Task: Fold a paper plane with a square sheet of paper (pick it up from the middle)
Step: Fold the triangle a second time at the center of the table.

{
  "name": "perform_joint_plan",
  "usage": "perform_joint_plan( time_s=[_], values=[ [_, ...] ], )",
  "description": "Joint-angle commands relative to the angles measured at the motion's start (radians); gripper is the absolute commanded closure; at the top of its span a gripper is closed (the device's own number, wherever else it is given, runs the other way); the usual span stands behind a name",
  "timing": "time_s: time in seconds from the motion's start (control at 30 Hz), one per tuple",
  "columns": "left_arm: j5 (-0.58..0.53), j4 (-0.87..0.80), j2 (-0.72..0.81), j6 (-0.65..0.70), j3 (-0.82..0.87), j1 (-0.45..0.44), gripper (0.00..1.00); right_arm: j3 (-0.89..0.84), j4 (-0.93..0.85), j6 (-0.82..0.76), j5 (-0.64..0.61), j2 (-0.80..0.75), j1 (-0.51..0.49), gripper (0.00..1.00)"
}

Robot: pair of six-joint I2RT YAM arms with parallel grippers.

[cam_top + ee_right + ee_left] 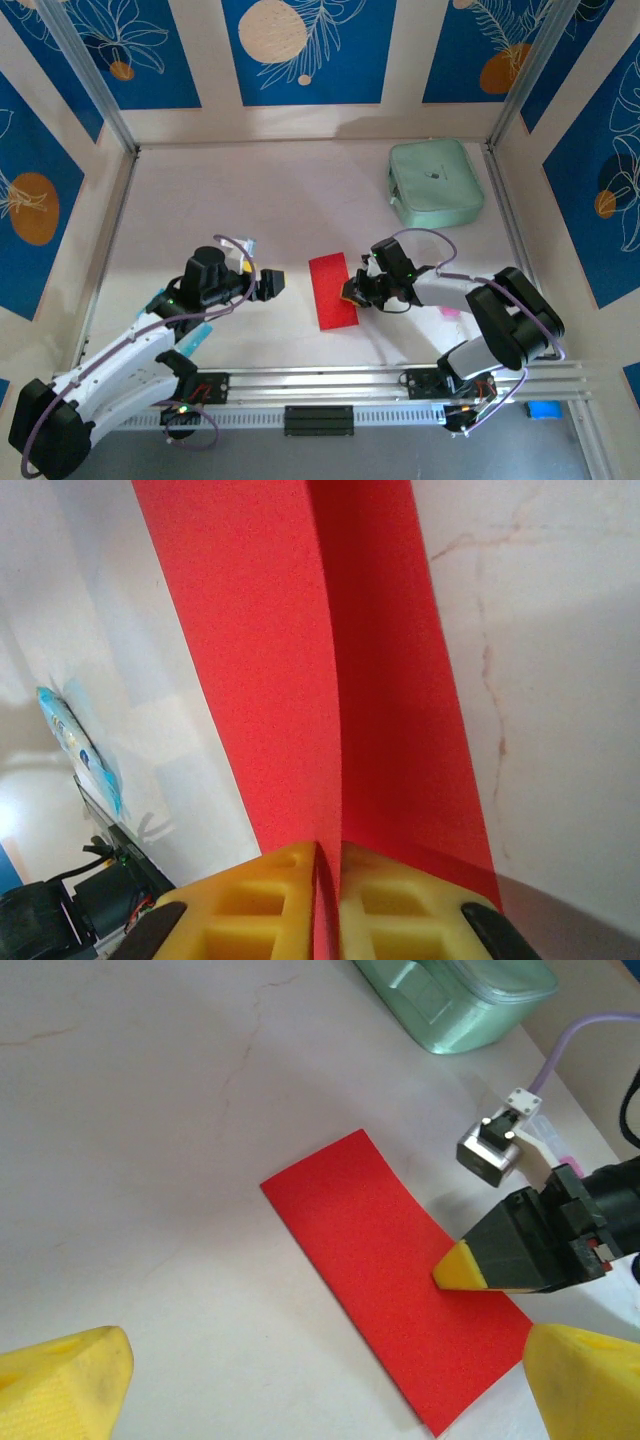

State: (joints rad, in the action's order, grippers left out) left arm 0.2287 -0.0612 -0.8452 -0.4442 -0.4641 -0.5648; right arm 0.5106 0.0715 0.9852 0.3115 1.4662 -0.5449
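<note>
Fingers [275, 885] of the right gripper [328, 855] sit almost together, nipping the square sheet of paper [250, 660] at the long edge on that arm's side, where the upper layer seems to lift in a slight curve. The sheet, folded to a narrow red strip, lies on the table [220, 200] between the two arms, well apart from the mint-green pouch [435, 182]. The left gripper [272, 283] hovers near the strip's other side, jaws spread wide and empty. To crease well, I judge the right pinch should run along the edge with the layers aligned, while the left presses the strip flat so it cannot skid.
</note>
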Motion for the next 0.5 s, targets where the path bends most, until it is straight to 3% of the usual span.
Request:
perform_joint_plan(
  time_s=[0.0,0.13,0.27,0.47],
  values=[
    [0.077,0.053,-0.024,-0.012,-0.005,0.007,0.00,0.022,0.036,-0.008,0.052,0.029,0.015,0.82],
    [0.131,0.071,-0.055,-0.019,0.008,0.007,0.00,0.043,0.052,-0.024,0.077,0.045,0.026,0.75],
    [0.179,0.070,-0.078,-0.041,0.006,0.005,0.04,0.045,0.064,-0.047,0.096,0.057,0.056,0.74],
    [0.188,0.059,-0.088,-0.081,0.007,-0.029,0.09,0.056,0.134,-0.089,0.228,0.132,0.116,0.78]
  ],
)
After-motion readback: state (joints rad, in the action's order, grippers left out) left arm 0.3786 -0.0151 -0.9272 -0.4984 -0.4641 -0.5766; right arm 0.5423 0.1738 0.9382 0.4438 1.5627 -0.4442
